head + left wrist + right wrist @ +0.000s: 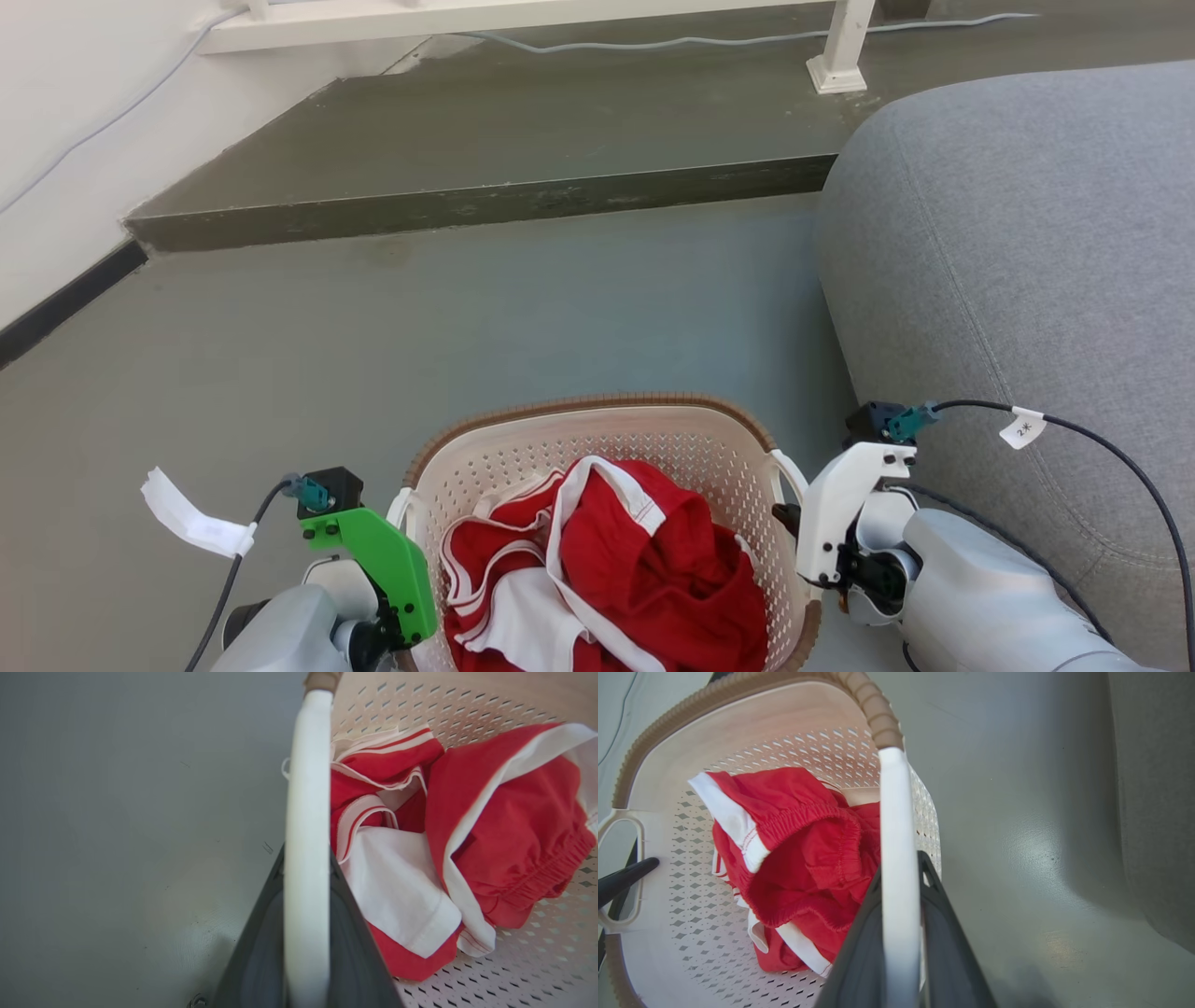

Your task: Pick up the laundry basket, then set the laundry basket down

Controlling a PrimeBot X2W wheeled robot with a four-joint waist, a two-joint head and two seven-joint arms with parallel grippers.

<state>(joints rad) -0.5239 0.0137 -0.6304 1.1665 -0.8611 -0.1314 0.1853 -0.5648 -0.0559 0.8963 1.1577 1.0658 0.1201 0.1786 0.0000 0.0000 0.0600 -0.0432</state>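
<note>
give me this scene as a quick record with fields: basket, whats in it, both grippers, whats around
basket: laundry basket, cream with perforated sides and a brown rim; cannot tell if it rests on the grey floor or is just off it
contents: red and white clothes, bunched
left gripper: one finger each side of the white left handle, closed on it
right gripper: likewise closed on the white right handle
surroundings: grey sofa at the robot's right; raised step ahead
</note>
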